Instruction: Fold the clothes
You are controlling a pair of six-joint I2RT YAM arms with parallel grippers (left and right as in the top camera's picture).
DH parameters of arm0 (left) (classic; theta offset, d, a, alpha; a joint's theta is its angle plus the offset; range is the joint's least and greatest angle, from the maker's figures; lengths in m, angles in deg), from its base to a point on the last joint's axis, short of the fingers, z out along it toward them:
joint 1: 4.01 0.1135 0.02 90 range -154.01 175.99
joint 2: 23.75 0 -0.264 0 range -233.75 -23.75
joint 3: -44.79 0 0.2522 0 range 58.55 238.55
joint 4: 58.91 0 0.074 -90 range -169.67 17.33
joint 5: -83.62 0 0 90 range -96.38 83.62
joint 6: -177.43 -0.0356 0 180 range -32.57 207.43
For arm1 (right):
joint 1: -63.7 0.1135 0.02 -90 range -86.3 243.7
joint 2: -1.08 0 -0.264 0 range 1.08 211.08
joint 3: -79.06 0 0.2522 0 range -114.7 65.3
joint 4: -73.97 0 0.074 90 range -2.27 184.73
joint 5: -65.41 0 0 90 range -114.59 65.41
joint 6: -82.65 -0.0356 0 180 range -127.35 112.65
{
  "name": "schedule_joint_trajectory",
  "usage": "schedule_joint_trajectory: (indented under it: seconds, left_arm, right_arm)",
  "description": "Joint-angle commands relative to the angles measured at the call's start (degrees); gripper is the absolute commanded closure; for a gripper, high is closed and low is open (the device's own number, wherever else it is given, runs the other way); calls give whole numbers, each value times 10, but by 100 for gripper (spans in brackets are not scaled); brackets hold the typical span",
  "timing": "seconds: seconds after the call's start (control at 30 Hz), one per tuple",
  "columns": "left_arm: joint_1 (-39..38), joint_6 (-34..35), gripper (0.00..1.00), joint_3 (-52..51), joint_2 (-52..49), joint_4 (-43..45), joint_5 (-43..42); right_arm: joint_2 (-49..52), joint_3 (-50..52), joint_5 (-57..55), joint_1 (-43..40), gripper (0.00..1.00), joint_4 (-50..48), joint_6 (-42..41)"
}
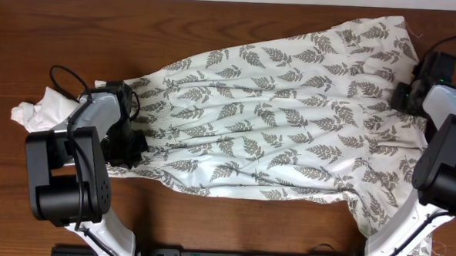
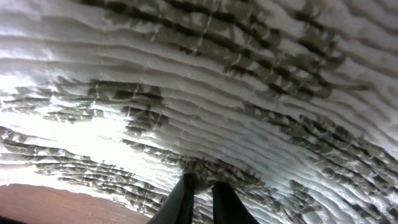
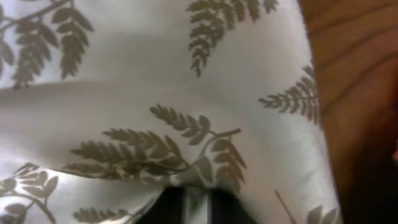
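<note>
At the left, beside a crumpled white garment [image 1: 36, 112], the left gripper [image 1: 132, 143] was pinched shut on the gathered end of the fern-print garment [image 1: 274, 122]. That garment lay spread flat on the surface [image 1: 101, 22], its long axis running from this gripper across to the right gripper [image 1: 411, 96], which was opening at the wide opposite edge.
</note>
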State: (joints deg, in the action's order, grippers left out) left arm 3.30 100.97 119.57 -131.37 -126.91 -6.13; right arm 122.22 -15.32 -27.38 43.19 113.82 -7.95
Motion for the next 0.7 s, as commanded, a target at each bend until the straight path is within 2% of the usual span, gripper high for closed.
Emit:
schedule_joint_trajectory:
  seconds: [0.0, 0.03, 0.1, 0.23, 0.3, 0.43, 0.67]
  left_arm:
    - [11, 7, 83, -24, -42, 38, 36]
    - [11, 3, 78, -21, -38, 35, 36]
    - [11, 3, 76, -17, -23, 31, 32]
    - [11, 3, 71, -10, 43, 20, 27]
    - [11, 3, 67, -8, 91, 15, 14]
    - [11, 3, 62, -8, 193, 5, -21]
    - [6, 3, 60, -8, 332, -19, -50]
  right_arm:
    - [-12, -9, 107, 1, 60, 6, 20]
    - [-24, -10, 124, 2, 52, 6, 8]
    - [-58, -10, 145, 4, 40, 9, -17]
    - [-140, -10, 151, 5, 31, 31, -52]
    - [-183, -10, 151, 5, 29, 51, -64]
    - [-261, -10, 153, 11, 32, 131, -97]
    - [-307, -10, 153, 37, 26, 301, -98]
